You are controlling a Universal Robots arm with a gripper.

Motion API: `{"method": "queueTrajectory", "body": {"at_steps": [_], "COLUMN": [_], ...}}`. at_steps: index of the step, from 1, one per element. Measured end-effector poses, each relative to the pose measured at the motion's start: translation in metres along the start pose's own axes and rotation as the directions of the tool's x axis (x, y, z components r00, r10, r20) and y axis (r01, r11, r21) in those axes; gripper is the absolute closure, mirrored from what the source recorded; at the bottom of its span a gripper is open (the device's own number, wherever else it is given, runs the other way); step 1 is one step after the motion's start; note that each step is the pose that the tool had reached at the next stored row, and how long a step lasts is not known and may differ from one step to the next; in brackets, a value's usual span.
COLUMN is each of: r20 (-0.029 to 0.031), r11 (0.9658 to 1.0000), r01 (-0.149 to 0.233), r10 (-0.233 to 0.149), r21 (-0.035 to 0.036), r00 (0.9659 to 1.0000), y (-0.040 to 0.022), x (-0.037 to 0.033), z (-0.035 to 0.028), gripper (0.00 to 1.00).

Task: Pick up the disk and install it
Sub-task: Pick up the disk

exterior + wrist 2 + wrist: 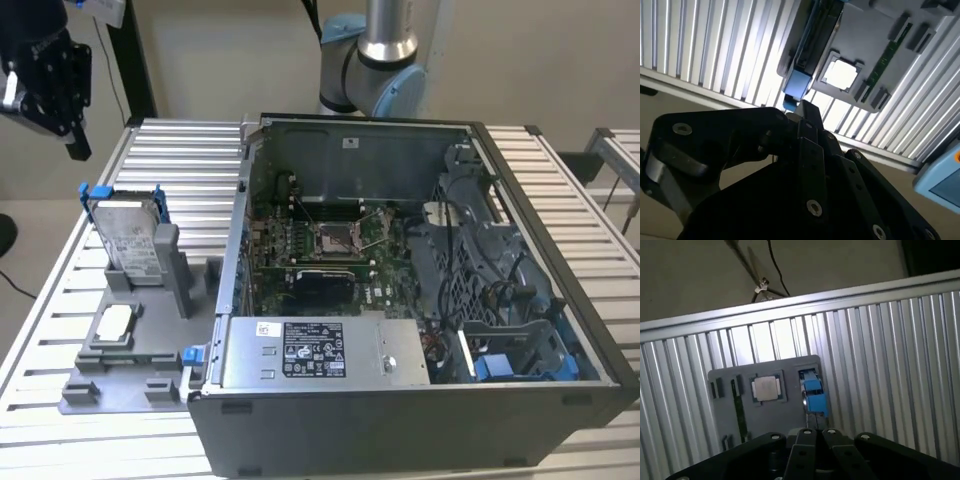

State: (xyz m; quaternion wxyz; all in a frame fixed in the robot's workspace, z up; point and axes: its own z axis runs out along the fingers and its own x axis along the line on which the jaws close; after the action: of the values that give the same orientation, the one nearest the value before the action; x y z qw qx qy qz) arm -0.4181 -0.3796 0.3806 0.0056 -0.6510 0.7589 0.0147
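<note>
Hand (72,132): clenched on nothing, held high and well apart from the disk (125,235).
Disk: stood on edge in the grey holder (130,372) on the worktop (185,150), beside the open computer case (560,225).
Strike risk: the blue frame's top edge could be hit if the hand were lowered unopened.
Snag risk: the holder post (167,262) just beside the disk could be caught by an off-centre approach.

A plain cream wall (220,60) stands at the back in the exterior view. In front is a big silver metal table with long ribs (180,150), and light shines on them. Past its edge on the exterior view's right sits another ribbed silver table (618,150). In the first wrist view, a thin black cable (776,270) lies on the pale brown floor (690,280).
</note>
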Motion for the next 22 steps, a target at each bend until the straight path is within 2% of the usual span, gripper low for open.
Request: {"method": "queueTrajectory", "body": {"at_steps": [4, 8, 10, 16, 22], "r20": [-0.0009, -0.0016, -0.0009, 0.0094, 0.0094], "r11": [0.9975, 0.9912, 0.9908, 0.9861, 0.9860], "r01": [0.071, 0.132, 0.135, 0.166, 0.166], "r10": [-0.071, -0.132, -0.135, -0.166, -0.166], "r21": [-0.0009, -0.0027, -0.0031, -0.0041, -0.0041], "r00": [0.9975, 0.9912, 0.9908, 0.9861, 0.9860], "y": [0.0000, 0.0000, 0.0000, 0.0001, 0.0000], "x": [0.0000, 0.0000, -0.0001, -0.0003, -0.0002], "z": [0.0003, 0.0003, 0.0003, 0.0003, 0.0008], "gripper": [1.00, 1.00, 1.00, 1.00, 1.00]}}
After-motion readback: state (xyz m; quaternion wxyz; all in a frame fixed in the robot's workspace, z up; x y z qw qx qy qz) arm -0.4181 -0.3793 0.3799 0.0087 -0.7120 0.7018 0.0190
